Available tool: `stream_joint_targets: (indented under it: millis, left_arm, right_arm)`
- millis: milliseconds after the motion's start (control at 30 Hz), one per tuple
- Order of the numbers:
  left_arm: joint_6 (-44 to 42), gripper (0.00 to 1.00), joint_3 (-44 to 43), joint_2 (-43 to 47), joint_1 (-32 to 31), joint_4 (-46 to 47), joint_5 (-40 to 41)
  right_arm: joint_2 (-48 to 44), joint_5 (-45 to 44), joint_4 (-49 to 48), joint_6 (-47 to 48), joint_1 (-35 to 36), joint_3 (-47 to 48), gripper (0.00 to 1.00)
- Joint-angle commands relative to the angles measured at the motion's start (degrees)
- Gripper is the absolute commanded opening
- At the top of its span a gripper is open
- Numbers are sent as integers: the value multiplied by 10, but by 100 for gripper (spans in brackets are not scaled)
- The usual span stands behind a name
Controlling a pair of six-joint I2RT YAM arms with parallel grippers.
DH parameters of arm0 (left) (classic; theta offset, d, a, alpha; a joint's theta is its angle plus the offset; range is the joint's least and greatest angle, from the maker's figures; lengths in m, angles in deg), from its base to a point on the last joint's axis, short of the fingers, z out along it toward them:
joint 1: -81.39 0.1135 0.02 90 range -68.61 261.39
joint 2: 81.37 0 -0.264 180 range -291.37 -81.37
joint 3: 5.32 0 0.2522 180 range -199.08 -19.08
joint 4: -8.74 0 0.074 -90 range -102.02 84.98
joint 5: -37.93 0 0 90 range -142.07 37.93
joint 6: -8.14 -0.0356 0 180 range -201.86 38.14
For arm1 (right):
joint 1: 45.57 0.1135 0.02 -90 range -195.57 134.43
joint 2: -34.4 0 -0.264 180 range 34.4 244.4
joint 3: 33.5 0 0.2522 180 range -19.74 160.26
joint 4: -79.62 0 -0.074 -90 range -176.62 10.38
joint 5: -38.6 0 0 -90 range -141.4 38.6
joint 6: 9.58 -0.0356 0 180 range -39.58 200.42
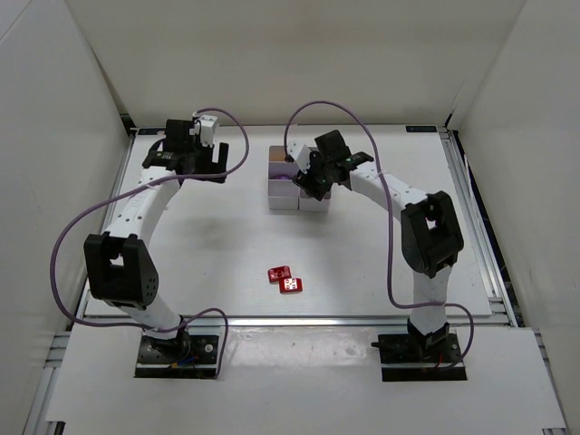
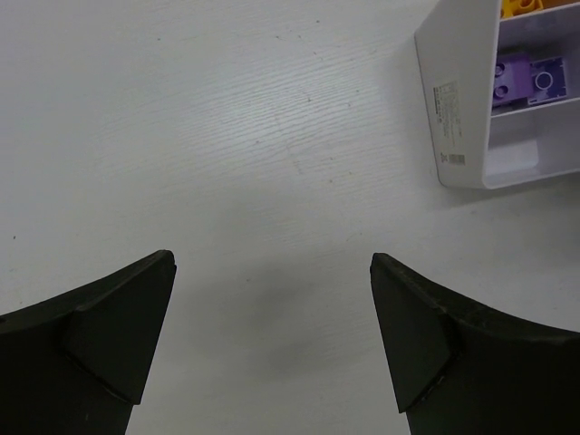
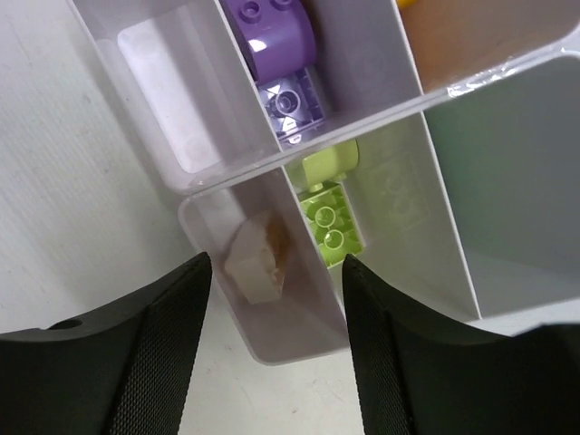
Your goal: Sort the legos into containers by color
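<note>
The white containers point(image 1: 283, 192) stand at the middle back of the table. My right gripper point(image 3: 276, 263) hangs open just above their near corner, nothing between its fingers. Below it a tan brick point(image 3: 258, 258) lies tilted in the corner box. The box beside it holds lime bricks point(image 3: 333, 217), and the one left of that holds purple bricks point(image 3: 276, 54). Two red bricks point(image 1: 285, 278) lie together on the table's near middle. My left gripper point(image 2: 272, 263) is open over bare table, left of the containers point(image 2: 453, 118), where a purple brick point(image 2: 526, 77) shows.
White walls point(image 1: 54, 136) close in the table on the left, back and right. Metal rails point(image 1: 480, 236) run along the table's edges. Purple cables point(image 1: 82, 222) loop out from both arms. An orange piece point(image 2: 521, 7) shows in a far box.
</note>
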Motion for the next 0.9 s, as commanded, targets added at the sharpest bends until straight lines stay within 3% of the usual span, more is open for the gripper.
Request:
stream_joint_targets:
  millis: [0, 133, 167, 200, 300, 400, 567, 867]
  left_arm:
    - [-10, 99, 3, 18, 3, -8, -53]
    - [-53, 99, 37, 42, 9, -14, -175]
    - [-81, 97, 46, 50, 9, -34, -279]
    - [-112, 97, 67, 64, 1, -47, -324]
    - [-213, 96, 95, 71, -36, -127, -382]
    - [-290, 94, 132, 76, -81, -184, -379]
    - [-352, 91, 205, 102, -187, -189, -326]
    - [-323, 90, 294, 102, -316, -74, -222]
  right_arm:
    - [-20, -7, -22, 1, -6, 17, 65]
    - [-62, -15, -30, -23, -8, 0, 66]
    - [-89, -21, -38, -45, -9, -14, 66]
    - [-102, -30, -42, -61, -15, -19, 67]
    - [-152, -36, -23, -140, -53, -38, 71]
    - [-182, -29, -1, -177, -101, -61, 72]
    - [-208, -9, 21, -178, -171, -108, 72]
    - [-233, -2, 8, -165, -198, -148, 72]
